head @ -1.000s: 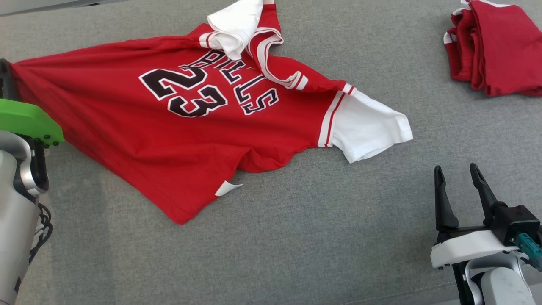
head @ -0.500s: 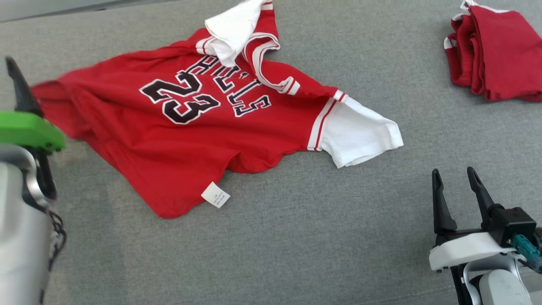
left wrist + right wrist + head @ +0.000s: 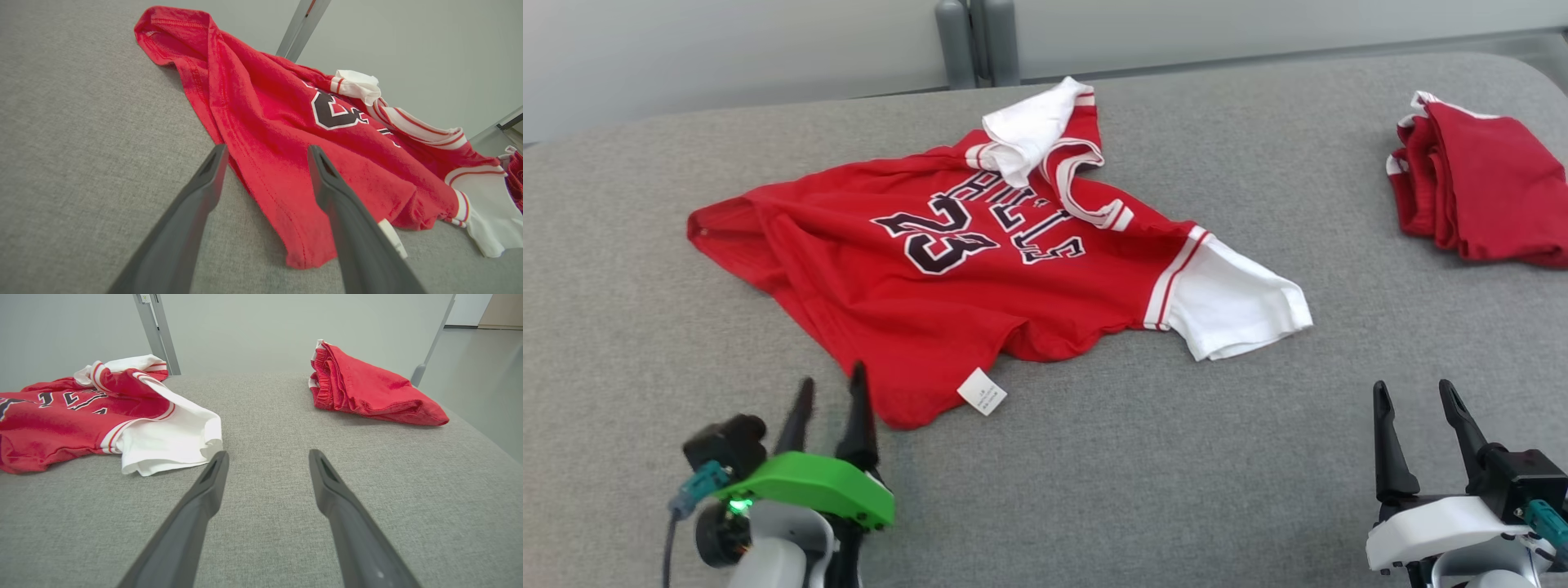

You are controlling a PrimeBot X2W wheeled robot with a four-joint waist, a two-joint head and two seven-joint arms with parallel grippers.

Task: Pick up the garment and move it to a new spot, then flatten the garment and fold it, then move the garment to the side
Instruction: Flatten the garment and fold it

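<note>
Head view: the red jersey [image 3: 947, 278], numbered 23, white-sleeved, lies rumpled at the centre of the table [image 3: 1143, 474]; left gripper [image 3: 832, 376] and right gripper [image 3: 1412, 385] sit near, parted, empty. Right wrist view reveals the gathered edge of the far-right folded red garment [image 3: 367, 392].

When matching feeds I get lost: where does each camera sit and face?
Head view: on the head, looking forward and down at the jersey and folded garment; left jaws and right jaws, both open, at the bottom.
Left wrist view: on that wrist, along the left jaws toward the jersey's hem.
Right wrist view: on that wrist, along the right jaws across the grey surface.
All three share the jersey.
</note>
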